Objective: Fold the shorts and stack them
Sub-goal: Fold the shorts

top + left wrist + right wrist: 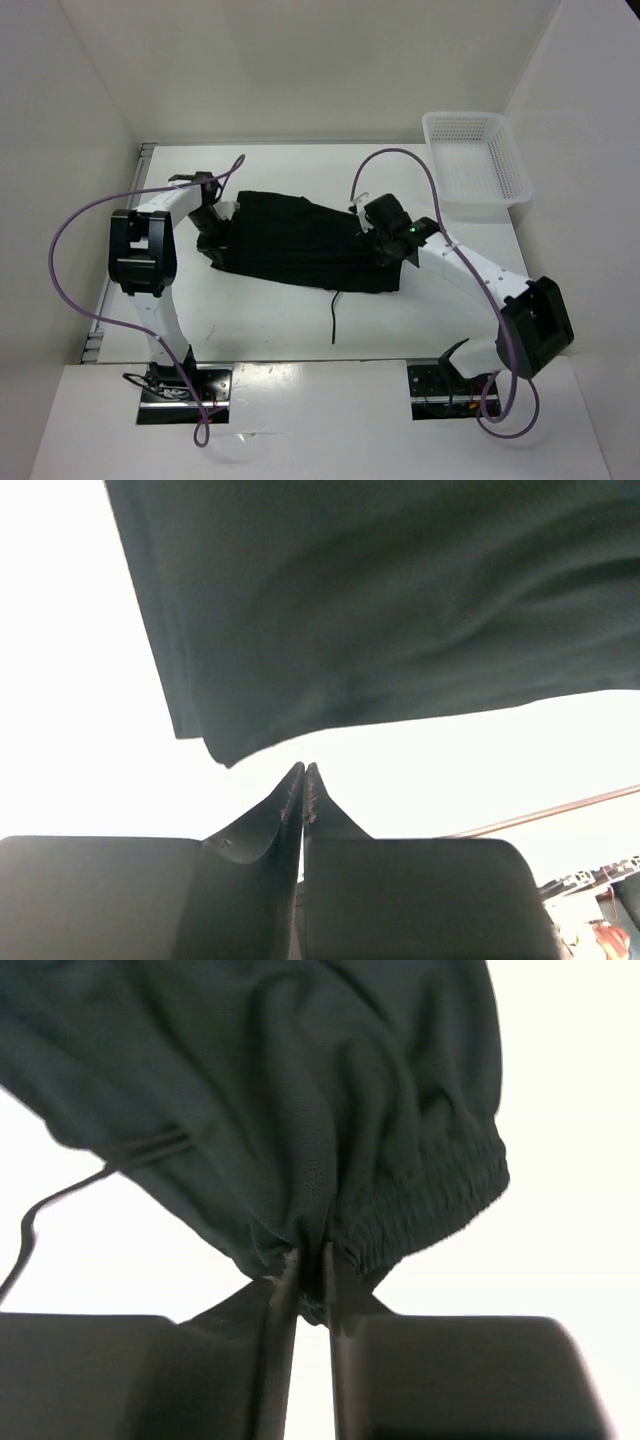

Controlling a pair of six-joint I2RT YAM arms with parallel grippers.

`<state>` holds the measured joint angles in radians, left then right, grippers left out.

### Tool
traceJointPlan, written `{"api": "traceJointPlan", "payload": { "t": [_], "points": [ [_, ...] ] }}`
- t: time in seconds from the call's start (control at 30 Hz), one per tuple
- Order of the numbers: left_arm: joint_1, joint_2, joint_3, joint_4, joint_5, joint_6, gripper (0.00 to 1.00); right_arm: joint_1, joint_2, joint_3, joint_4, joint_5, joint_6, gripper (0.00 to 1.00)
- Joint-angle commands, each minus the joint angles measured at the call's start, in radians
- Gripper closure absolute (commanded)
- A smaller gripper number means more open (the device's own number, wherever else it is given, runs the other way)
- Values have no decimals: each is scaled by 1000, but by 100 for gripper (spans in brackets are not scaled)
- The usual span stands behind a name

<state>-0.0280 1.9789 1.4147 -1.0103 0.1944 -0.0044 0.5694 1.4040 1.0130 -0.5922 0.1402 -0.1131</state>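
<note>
The black shorts [300, 245] lie spread and rumpled on the white table [260, 325], near the white mesh basket [470, 160] and to its left. Their thin drawstring [333, 318] trails off the long edge facing away from the basket. The right gripper [310, 1262] is clamped on the gathered elastic waistband [440, 1195] at the end nearer the basket. At the far end the left gripper [303, 772] has its fingers pressed together on nothing, with the fabric's edge just beyond the tips.
</note>
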Motion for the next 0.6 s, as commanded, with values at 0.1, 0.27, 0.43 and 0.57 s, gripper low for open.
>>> {"api": "traceJointPlan", "payload": {
  "t": [0.1,0.27,0.43,0.57],
  "points": [
    [7,-61,-6,-70,-23,4,95,105,-22,-47,-29,-82,-143,73],
    [7,-61,-7,-88,-26,4,88,251,15,-73,-138,-45,-249,37],
    [16,-16,162,-109,-20,4,82,284,-88,-64,-204,9,-267,40],
    [16,78,348,-134,66,4,74,259,-203,12,-71,-21,-225,30]
  ]
}}
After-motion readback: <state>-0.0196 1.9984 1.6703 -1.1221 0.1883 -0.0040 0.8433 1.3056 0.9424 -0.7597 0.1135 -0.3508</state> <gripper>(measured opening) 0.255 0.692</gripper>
